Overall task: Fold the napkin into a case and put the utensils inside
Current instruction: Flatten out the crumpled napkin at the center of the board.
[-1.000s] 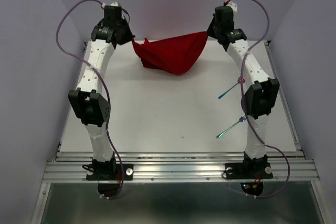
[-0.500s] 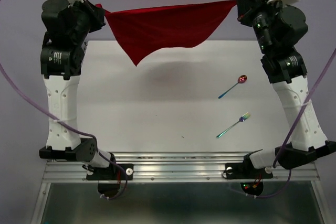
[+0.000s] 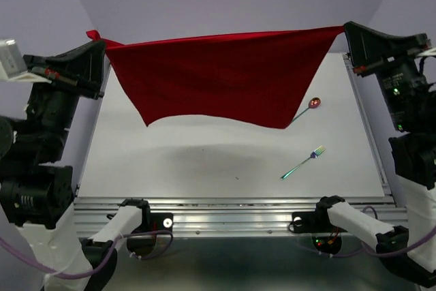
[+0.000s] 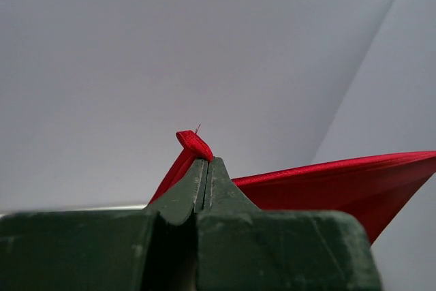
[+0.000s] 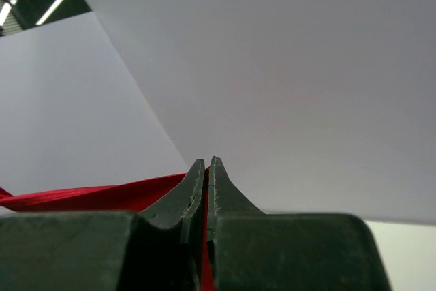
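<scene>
Raised higher, napkin (image 3: 218,73) spans left end effector (image 3: 101,43) to right end effector (image 3: 347,29).

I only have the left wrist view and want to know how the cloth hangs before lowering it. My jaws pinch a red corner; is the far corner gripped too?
Observer: Yes, the right gripper is shut on the opposite corner of the napkin.
Operator: Does it touch the table?
Observer: Seemingly not; it hangs stretched above the table, its shadow on the bare surface.
Operator: And the utensils?
Observer: The fork and spoon lie on the right side; the napkin's lower corner hides the spoon's handle tip from the top camera.
</scene>
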Controlling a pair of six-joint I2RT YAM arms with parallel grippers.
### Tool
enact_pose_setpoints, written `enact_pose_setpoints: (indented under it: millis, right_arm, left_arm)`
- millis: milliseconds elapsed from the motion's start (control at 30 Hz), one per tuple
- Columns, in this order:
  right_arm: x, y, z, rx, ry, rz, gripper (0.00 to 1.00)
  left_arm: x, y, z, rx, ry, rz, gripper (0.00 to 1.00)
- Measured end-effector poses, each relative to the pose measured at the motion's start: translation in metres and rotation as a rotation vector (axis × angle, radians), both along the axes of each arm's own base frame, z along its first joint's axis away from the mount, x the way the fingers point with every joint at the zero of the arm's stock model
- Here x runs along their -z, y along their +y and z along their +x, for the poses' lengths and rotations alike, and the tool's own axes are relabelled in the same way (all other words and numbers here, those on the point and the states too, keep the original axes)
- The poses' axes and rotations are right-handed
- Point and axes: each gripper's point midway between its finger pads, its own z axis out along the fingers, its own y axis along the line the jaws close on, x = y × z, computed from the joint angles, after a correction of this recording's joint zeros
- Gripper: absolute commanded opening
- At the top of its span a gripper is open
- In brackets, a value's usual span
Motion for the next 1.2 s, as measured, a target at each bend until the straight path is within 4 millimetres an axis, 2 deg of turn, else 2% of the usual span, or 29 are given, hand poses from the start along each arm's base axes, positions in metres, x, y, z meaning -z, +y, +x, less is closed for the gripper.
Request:
enact_pose_setpoints:
  millis: [67, 167, 233, 300, 367, 433, 600, 633, 700, 767, 800, 900, 967, 1133, 1200]
  right_arm:
    - [-0.01, -0.004, -0.03, -0.032, -0.048, 0.017, 0.01]
    - [-0.018, -0.008, -0.062, -0.073, -0.098, 0.029, 0.01]
    - [-0.015, -0.01, -0.07, -0.08, -0.102, 0.033, 0.01]
    - [-0.004, -0.009, -0.063, -0.073, -0.075, 0.028, 0.01]
    - [0.02, -0.008, -0.041, -0.039, -0.002, 0.023, 0.01]
    - [0.054, -0.005, -0.011, 0.001, 0.099, 0.006, 0.01]
    - [0.146, 0.001, 0.07, 0.126, 0.35, -0.069, 0.01]
    - [0.161, 0.002, 0.081, 0.14, 0.385, -0.084, 0.01]
    - [0.211, 0.006, 0.113, 0.182, 0.49, -0.136, 0.01]
    - [0.246, 0.009, 0.131, 0.202, 0.558, -0.176, 0.01]
    - [0.265, 0.011, 0.142, 0.212, 0.592, -0.196, 0.01]
    - [0.319, 0.018, 0.172, 0.234, 0.691, -0.257, 0.01]
    - [0.341, 0.022, 0.191, 0.246, 0.719, -0.278, 0.01]
    - [0.416, 0.032, 0.24, 0.269, 0.825, -0.358, 0.01]
    - [0.435, 0.038, 0.263, 0.271, 0.843, -0.379, 0.01]
  left_arm:
    - [-0.008, -0.001, -0.024, 0.021, -0.046, -0.003, 0.0]
    - [-0.016, -0.003, -0.054, 0.048, -0.098, -0.009, 0.0]
    - [-0.015, -0.005, -0.06, 0.06, -0.104, -0.012, 0.0]
    - [-0.005, -0.005, -0.053, 0.061, -0.079, -0.016, 0.0]
    - [0.017, -0.005, -0.03, 0.049, -0.005, -0.021, 0.0]
    - [0.052, -0.004, 0.002, 0.026, 0.1, -0.023, 0.0]
    - [0.161, 0.0, 0.09, -0.048, 0.412, -0.01, 0.0]
    - [0.187, 0.0, 0.108, -0.062, 0.48, -0.003, 0.0]
    - [0.23, 0.001, 0.134, -0.083, 0.584, 0.011, 0.0]
    - [0.275, 0.003, 0.154, -0.109, 0.691, 0.029, 0.0]
    - [0.292, 0.004, 0.161, -0.119, 0.728, 0.038, 0.0]
    - [0.331, 0.008, 0.184, -0.15, 0.813, 0.064, 0.0]
    - [0.35, 0.011, 0.202, -0.17, 0.842, 0.081, 0.0]
    - [0.408, 0.016, 0.246, -0.217, 0.967, 0.122, 0.0]
    - [0.435, 0.018, 0.268, -0.237, 1.021, 0.146, 0.0]
